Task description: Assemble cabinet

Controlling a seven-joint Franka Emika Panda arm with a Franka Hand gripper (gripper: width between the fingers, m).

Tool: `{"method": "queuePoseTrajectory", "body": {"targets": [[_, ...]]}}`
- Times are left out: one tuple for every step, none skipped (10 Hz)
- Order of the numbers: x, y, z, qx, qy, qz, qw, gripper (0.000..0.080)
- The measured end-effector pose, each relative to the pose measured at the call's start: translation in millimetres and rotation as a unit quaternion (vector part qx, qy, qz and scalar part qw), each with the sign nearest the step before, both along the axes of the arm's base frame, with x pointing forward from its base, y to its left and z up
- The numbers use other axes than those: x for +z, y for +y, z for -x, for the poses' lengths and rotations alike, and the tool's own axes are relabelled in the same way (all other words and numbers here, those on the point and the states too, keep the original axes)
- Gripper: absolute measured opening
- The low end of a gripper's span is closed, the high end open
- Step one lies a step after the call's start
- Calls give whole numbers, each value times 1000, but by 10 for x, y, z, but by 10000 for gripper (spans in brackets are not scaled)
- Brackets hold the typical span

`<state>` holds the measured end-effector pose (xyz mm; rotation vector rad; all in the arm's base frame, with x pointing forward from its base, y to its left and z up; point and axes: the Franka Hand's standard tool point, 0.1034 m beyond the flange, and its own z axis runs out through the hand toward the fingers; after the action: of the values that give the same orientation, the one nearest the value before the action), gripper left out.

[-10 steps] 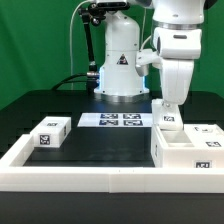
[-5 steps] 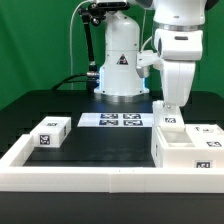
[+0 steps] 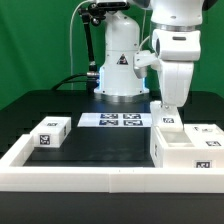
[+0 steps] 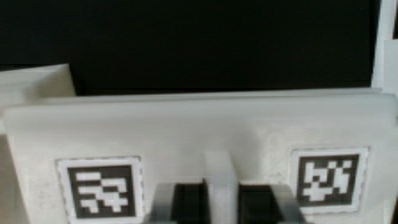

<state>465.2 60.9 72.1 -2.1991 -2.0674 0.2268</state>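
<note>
The cabinet (image 3: 184, 152), a large white box with marker tags, lies at the exterior view's right inside the border rail. My gripper (image 3: 168, 107) holds a separate tagged white piece at its far end. In the wrist view the held piece (image 4: 196, 125) fills the lower half of the picture, with a tag (image 4: 98, 187) on one side and another tag (image 4: 327, 178) on the other. The gripper (image 4: 224, 205) stands between those tags. Its dark fingers (image 4: 183, 203) are shut on a thin white handle of the held piece.
A small white tagged block (image 3: 48, 133) sits at the exterior view's left on the black mat. Another tagged white piece (image 3: 206, 131) is held in my gripper at the cabinet's far end. The marker board (image 3: 112, 121) lies before the robot base. A low white border rail (image 3: 90, 178) runs along the front.
</note>
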Motion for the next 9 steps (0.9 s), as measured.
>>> {"method": "queuePoseTrajectory", "body": {"targets": [[-15, -32, -40, 18, 0, -6, 1000, 70], [-17, -53, -95, 21, -2, -9, 1000, 70], [-24, -70, -141, 25, -4, -11, 1000, 70], [-31, -83, -195, 29, -6, -14, 999, 70], [-35, -89, -237, 36, -7, -17, 999, 70], [-45, -84, -286, 40, -9, -20, 999, 70], [-45, -79, -342, 45, -12, -22, 999, 70], [-49, -66, -316, 35, -4, -18, 999, 70], [-48, -71, -322, 35, -5, -19, 999, 70]]}}
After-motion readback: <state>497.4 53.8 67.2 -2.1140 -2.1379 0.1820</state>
